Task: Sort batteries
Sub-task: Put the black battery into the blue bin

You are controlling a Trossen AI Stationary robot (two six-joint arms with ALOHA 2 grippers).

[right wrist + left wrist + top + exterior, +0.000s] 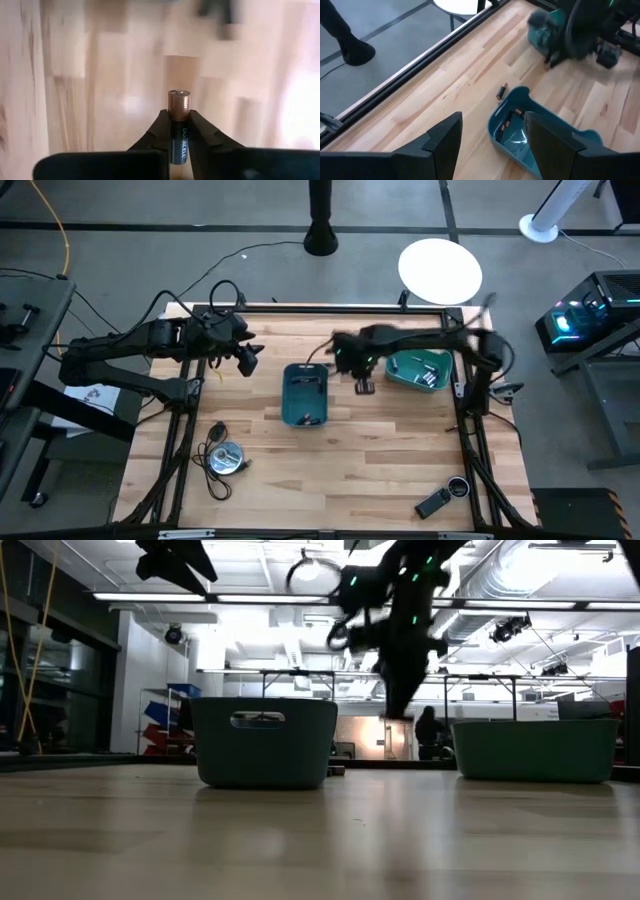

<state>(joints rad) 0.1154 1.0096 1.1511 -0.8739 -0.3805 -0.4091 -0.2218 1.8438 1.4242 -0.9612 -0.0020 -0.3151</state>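
Note:
My right gripper (179, 131) is shut on a black, copper-ended battery (179, 107). In the high view it (362, 385) hovers over the table between the two teal bins. The centre bin (305, 395) holds a few batteries (508, 123); one more battery (502, 91) lies on the wood beside its far wall. The right bin (420, 370) also holds batteries (433, 377). My left gripper (492, 137) is open, raised left of the centre bin (520, 135). My right gripper pinches the battery by its dark body (179, 142) between the two fingers. The battery lies along the fingers, its copper end (179, 104) sticking out past the fingertips. The fingers point down at the table, and the battery is lifted clear of it.
A round silver disc with black cable (225, 457) lies near the table's left front. A black remote-like device (434, 502) and a small ring (459, 486) lie at the right front. Bare wood stretches in front of both bins.

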